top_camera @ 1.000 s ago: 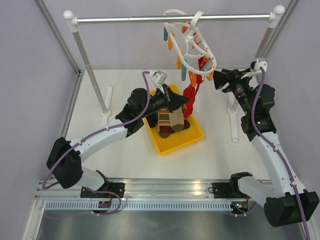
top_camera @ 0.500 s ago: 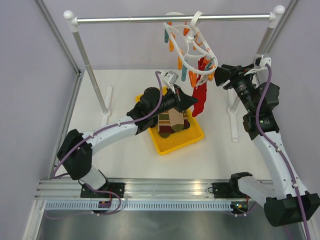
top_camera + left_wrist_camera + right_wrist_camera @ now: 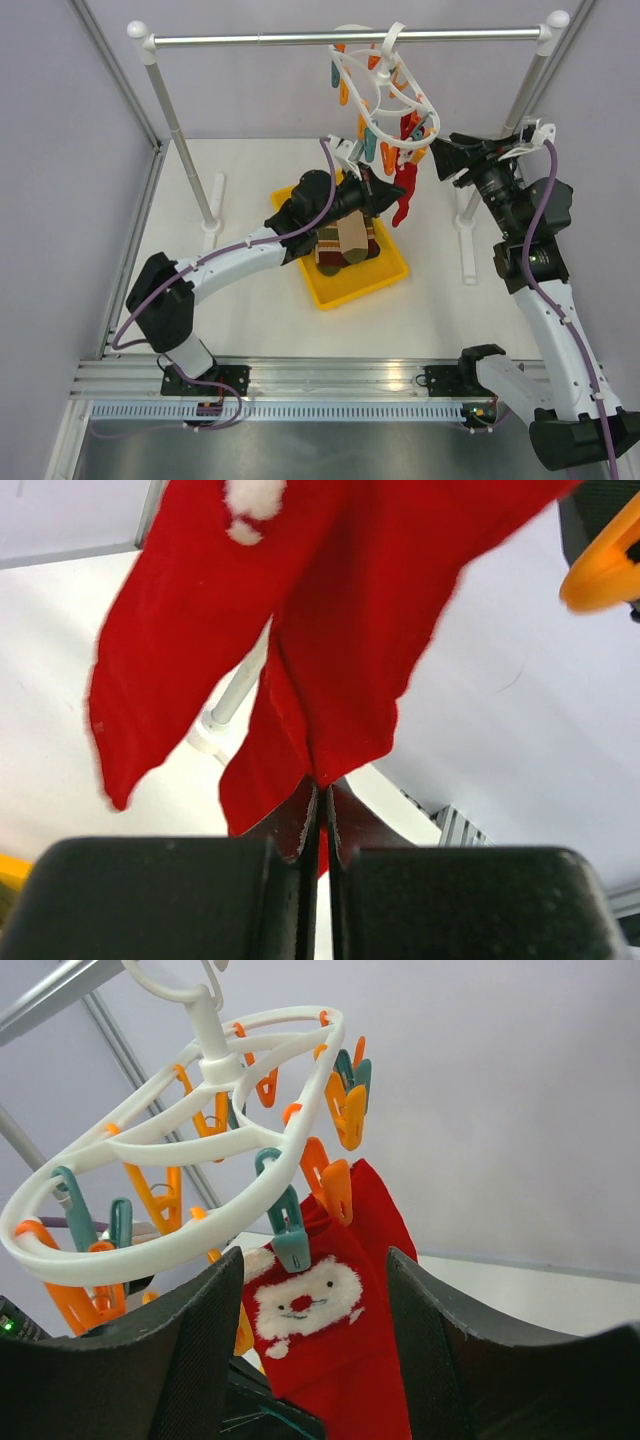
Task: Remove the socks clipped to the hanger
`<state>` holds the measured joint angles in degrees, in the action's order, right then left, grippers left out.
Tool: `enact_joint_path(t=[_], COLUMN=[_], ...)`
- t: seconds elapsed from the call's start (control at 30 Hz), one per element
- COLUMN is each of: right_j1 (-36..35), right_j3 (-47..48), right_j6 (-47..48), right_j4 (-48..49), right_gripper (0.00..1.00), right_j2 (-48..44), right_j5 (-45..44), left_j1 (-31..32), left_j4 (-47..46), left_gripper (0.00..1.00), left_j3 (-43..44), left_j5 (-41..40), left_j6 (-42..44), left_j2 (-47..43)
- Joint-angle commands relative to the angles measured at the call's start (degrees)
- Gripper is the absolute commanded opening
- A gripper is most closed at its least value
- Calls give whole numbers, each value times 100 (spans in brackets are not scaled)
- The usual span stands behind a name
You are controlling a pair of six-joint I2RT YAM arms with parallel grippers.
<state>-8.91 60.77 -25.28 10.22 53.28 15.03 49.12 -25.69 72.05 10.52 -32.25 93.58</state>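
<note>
The left pincer (image 3: pixel 318 805) is clamped on the lower end of the red sock (image 3: pixel 340 620), while the right pincer (image 3: pixel 443 160) is held wide and empty beside the hanger (image 3: pixel 150 1245). The sock, clipped there above the far edge of the worktop (image 3: pixel 250 320), is best drawn steadily downward so that the hanger is not swung.

You are looking into a robotics lab test cell: a white table (image 3: pixel 250 320) boxed in by plain pale wall panels (image 3: pixel 60 150) on metal frame posts (image 3: pixel 118 80). Two robot arms, left arm (image 3: pixel 230 265) and right arm (image 3: pixel 555 320), trail purple cables (image 3: pixel 325 165) and are bolted to a slotted aluminium rail (image 3: pixel 330 378) at the near edge
</note>
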Motion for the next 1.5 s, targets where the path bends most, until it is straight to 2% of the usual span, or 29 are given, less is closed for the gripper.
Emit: enact_joint_path(t=[0.0,0.83,0.93,1.03,1.17,1.37,1.47], right_j1=[-41,-340,-428,-472,-489,-498,-498], right_j3=[-22,365,365,278,251,207,242], right_j6=[32,102,120,111,84,-56,-39], right_j4=[59,358,375,428,464,631,587], right_gripper=[63,64,63,62,54,46,38], right_j2=[16,508,482,377,350,438,517], right_j5=[114,-474,-702,-896,-1019,-1125,-1107], left_j1=[159,493,537,607,660,730,730], left_j4=[-33,389,538,741,899,891,891], left_gripper=[2,2,2,2,2,2,2], left_j3=[423,1030,1074,1065,1004,890,855], left_j5=[-182,-657,-911,-1561,-2132,-2406,-2450], left_j6=[96,281,368,465,605,816,861], left_j2=[152,670,679,618,556,495,433])
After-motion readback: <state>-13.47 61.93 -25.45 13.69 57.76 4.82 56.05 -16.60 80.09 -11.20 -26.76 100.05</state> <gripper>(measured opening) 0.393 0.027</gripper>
